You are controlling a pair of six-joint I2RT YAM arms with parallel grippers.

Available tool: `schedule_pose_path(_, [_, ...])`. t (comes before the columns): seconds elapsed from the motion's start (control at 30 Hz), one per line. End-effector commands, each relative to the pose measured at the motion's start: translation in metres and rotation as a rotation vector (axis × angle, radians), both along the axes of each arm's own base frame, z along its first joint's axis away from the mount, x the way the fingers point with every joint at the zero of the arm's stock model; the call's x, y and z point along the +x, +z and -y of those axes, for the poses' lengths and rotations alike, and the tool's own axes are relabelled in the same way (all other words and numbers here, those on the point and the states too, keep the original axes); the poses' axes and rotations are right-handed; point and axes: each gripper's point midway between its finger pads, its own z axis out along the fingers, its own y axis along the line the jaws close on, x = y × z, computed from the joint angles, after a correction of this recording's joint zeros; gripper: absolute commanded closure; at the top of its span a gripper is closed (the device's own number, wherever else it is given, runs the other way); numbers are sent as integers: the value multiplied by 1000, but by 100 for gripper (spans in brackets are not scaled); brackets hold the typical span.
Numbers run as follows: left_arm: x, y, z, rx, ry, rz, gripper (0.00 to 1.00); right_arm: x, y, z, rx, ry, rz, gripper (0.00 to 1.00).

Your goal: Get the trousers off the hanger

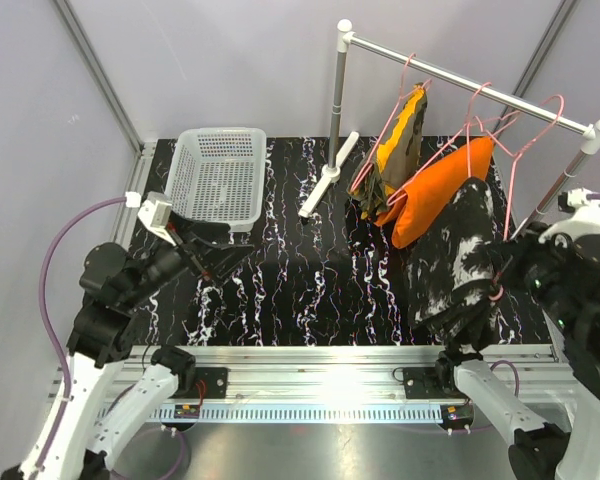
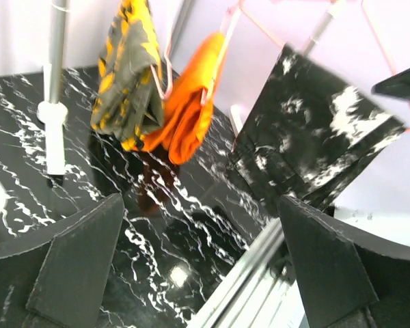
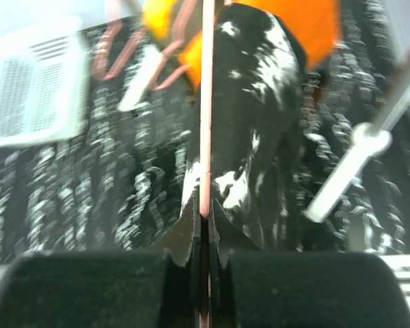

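Camouflage pair (image 1: 395, 150), bright orange pair (image 1: 435, 195), white-speckled black pair (image 1: 460, 260), all on pink hangers (image 3: 205, 137).

Table (image 1: 310, 290) centre open for passage; basket (image 1: 225, 131) occupies 10 o'clock; rack post (image 1: 338, 100) stands at 12 o'clock; camouflage trousers (image 1: 405, 140), orange trousers (image 1: 445, 185) and black speckled trousers (image 1: 465, 260) on hanger (image 3: 205, 102) block 1 to 4 o'clock.

Basket (image 1: 218, 172) left, trousers (image 1: 435, 195) on rail (image 1: 460, 82) right

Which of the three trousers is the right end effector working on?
The black speckled pair, rightmost on the rail: the right end effector pinches its pink hanger. The orange pair and the camouflage pair hang untouched.
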Motion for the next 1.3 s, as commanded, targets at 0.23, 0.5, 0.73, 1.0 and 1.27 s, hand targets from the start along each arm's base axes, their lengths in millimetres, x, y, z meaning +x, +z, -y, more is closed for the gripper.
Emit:
schedule_pose_path(0.23, [3, 24, 45, 132, -4, 97, 1, -19, 69, -87, 177, 506, 191, 100])
schedule_pose_path(0.5, [-25, 35, 108, 185, 2, 184, 1, 7, 116, -119, 255, 659, 271, 100])
schedule_pose_path(0.73, [-27, 60, 143, 235, 156, 230, 1, 48, 132, -129, 266, 663, 290, 100])
schedule_pose_path(1.0, [-20, 91, 182, 220, 188, 238, 1, 93, 122, -150, 119, 639, 239, 100])
schedule_pose_path(1.27, [5, 70, 165, 250, 240, 182, 1, 105, 132, -198, 89, 603, 310, 100])
